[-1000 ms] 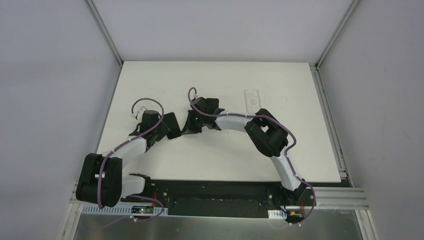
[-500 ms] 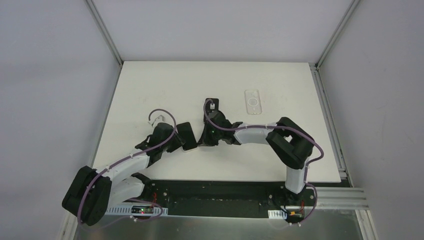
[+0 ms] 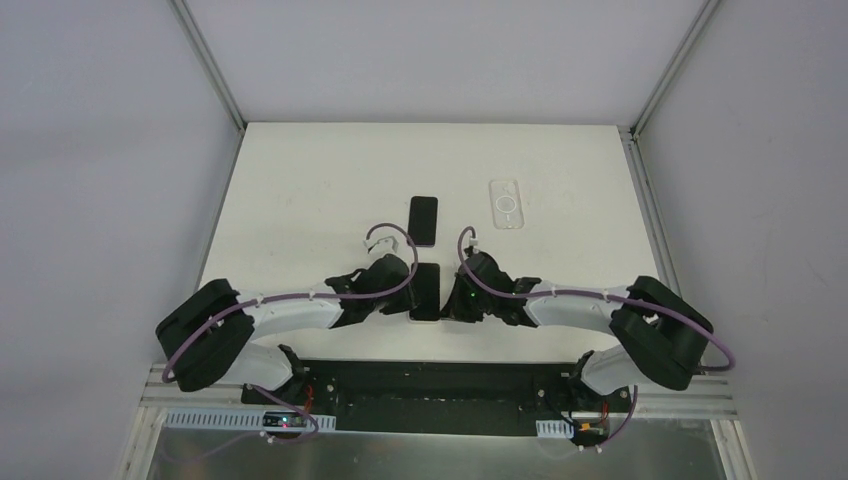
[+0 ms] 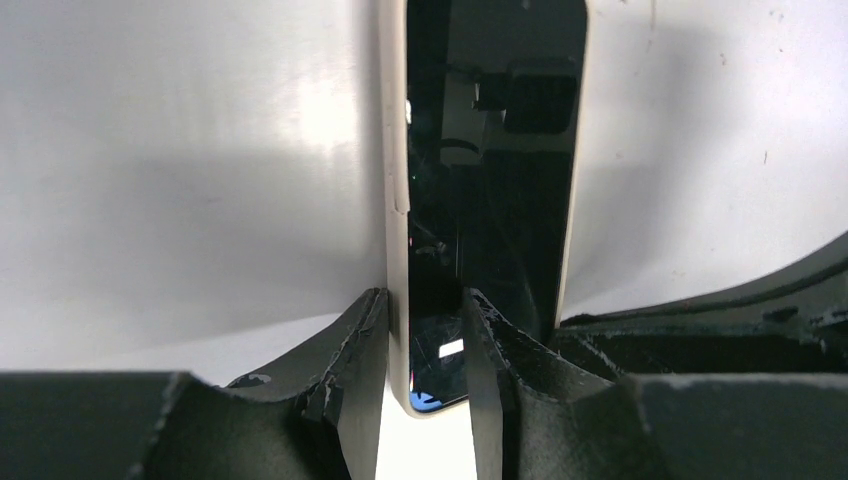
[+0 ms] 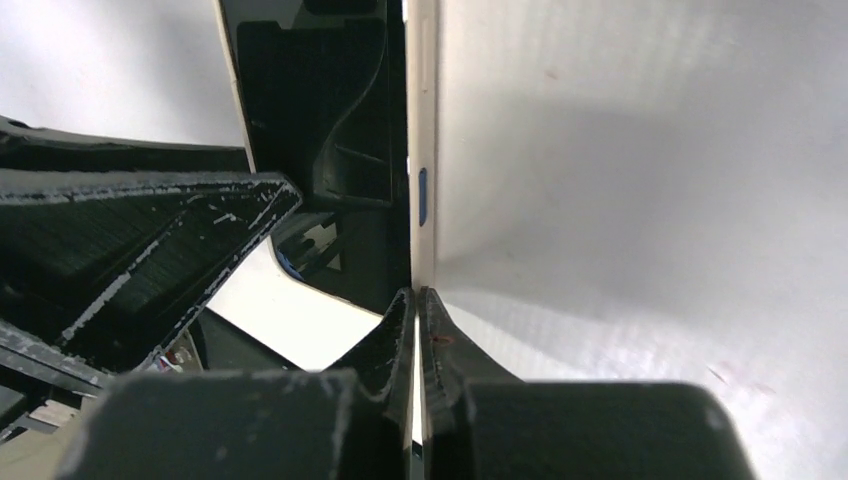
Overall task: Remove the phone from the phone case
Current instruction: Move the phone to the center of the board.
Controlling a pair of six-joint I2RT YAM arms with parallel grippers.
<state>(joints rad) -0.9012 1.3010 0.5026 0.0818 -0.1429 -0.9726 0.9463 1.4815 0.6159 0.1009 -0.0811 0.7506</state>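
Near the tabletop's [image 3: 300, 190] front edge is the cream-edged black glass phone [image 3: 425, 292]; left hand [image 4: 422, 305] pinches its end; right hand [image 5: 415, 295], closed empty, touches its edge; likely rigid, slick, fragile; grip the side edges.

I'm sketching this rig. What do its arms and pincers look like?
The left arm and right arm have white shells between bulky black joints. A purple cable runs along each. A small green light glows near the right wrist. The left pincer and right pincer have black wedge-shaped fingers with scuffed whitish edges.
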